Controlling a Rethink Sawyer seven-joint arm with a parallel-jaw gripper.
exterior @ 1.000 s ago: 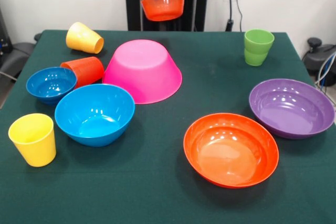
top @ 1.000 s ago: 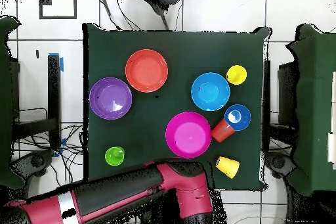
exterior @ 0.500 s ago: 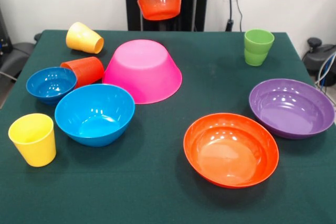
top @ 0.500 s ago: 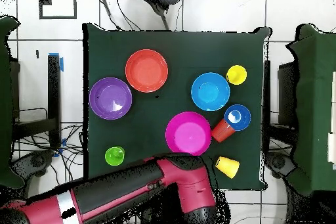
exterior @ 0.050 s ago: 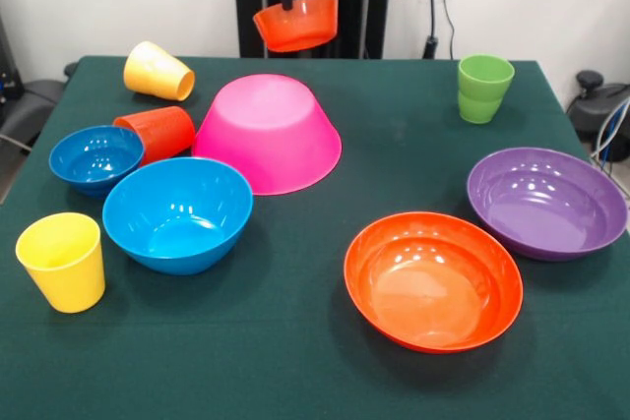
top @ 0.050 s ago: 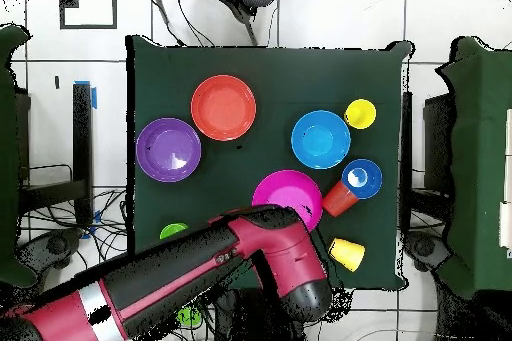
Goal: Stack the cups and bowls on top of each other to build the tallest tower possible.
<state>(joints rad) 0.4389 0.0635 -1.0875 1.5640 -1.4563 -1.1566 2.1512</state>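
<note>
The claw [exterior @ 0.050 s ago: 286, 2] is clamped on the rim of the small orange bowl [exterior @ 0.050 s ago: 297, 25], which hangs tilted in the air above and behind the pink bowl [exterior @ 0.050 s ago: 268, 130].

Count on the green table [exterior @ 0.050 s ago: 315, 361]:
- Bowls: five. The pink bowl lies upside down; the medium blue bowl [exterior @ 0.050 s ago: 178, 213] and small blue bowl [exterior @ 0.050 s ago: 95, 156] sit to its left; the wide orange bowl [exterior @ 0.050 s ago: 433, 279] and purple bowl [exterior @ 0.050 s ago: 546, 202] sit well to its right.
- Cups: four. A yellow cup [exterior @ 0.050 s ago: 157, 71] and an orange-red cup [exterior @ 0.050 s ago: 157, 133] lie on their sides; a second yellow cup [exterior @ 0.050 s ago: 62, 261] and a green cup [exterior @ 0.050 s ago: 483, 88] stand upright.

In the overhead view, the arm [top @ 0.050 s ago: 200, 272] reaches diagonally across the table edge, covering part of the pink bowl.
</note>
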